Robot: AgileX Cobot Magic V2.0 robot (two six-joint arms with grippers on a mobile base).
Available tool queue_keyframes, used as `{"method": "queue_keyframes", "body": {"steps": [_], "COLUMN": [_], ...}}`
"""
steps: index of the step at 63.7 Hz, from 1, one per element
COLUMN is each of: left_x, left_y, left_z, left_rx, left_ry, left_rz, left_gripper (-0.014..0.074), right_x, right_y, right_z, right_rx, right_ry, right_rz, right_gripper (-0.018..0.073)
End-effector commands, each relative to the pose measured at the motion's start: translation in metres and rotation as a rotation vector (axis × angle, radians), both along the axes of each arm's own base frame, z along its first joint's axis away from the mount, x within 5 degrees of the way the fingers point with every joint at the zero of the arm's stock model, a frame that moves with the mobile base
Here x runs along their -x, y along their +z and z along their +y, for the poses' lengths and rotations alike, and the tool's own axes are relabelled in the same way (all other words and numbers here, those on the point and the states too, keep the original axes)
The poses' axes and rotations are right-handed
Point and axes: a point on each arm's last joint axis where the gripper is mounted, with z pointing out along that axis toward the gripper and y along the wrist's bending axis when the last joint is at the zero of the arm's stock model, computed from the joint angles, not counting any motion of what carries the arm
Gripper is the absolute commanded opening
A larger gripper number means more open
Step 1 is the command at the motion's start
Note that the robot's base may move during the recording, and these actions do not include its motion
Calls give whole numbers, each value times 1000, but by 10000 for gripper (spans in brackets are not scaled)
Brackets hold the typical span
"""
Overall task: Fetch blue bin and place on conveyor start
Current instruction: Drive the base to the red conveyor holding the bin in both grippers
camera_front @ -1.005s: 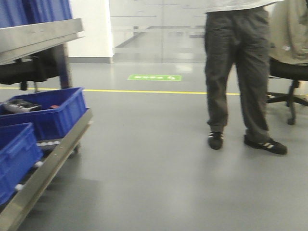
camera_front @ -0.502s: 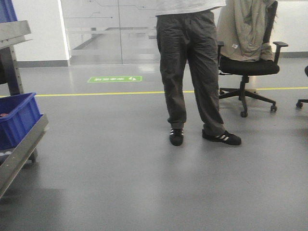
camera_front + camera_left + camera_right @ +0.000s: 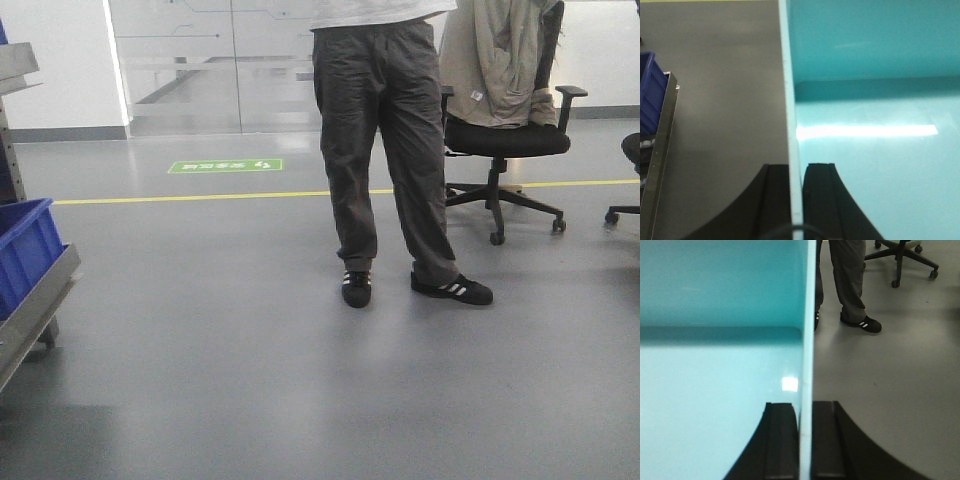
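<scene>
Left fingers (image 3: 774, 200) and right fingers (image 3: 781, 440) clamp the blue bin (image 3: 875, 160) — 2 walls, apparently opposite.

We class site as factory/lab floor: grey seamless floor (image 3: 250, 360), yellow lane line (image 3: 200, 197). Beyond line: green floor sign (image 3: 225, 166), glass partition (image 3: 210, 60). Astride line: office chair (image 3: 510, 140). Near side, left: steel rack (image 3: 40, 303) w/ blue crate (image 3: 25, 250).

The blue bin (image 3: 875, 125) runs off both wrist views at 12 and 6 o'clock, so its full outline is hidden. In the front view the person (image 3: 385, 140) is cut off at the waist at 12 o'clock. The blue crate (image 3: 25, 250) is clipped at 9 o'clock and a second chair (image 3: 630, 150) at 3 o'clock. The green floor marking (image 3: 225, 165) carries what may be lettering, too small to read.
</scene>
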Motion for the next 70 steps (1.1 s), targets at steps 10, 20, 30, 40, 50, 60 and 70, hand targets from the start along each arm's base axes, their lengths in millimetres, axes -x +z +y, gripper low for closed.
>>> {"method": "queue_keyframes", "body": {"steps": [10, 20, 30, 40, 50, 60, 70], "left_x": [6, 6, 6, 6, 6, 6, 6], "left_y": [11, 11, 11, 11, 11, 11, 11], "left_z": [1, 1, 1, 1, 1, 1, 1], "left_rx": [12, 12, 12, 12, 12, 12, 12], "left_ry": [-15, -15, -15, -15, -15, -15, -15], "left_rz": [-62, -62, -62, -62, -62, -62, -62], "left_gripper": [-111, -111, -111, -111, -111, -111, -111], "right_x": [3, 3, 3, 3, 3, 3, 2], "right_y": [7, 7, 7, 7, 7, 7, 7], "right_z": [0, 0, 0, 0, 0, 0, 0], "right_rx": [4, 4, 4, 4, 4, 4, 2], "right_ry": [18, 18, 18, 18, 18, 18, 19], "right_rz": [-56, -56, -56, -56, -56, -56, -53], "right_gripper": [-162, -162, -162, -162, -162, -162, -162]}}
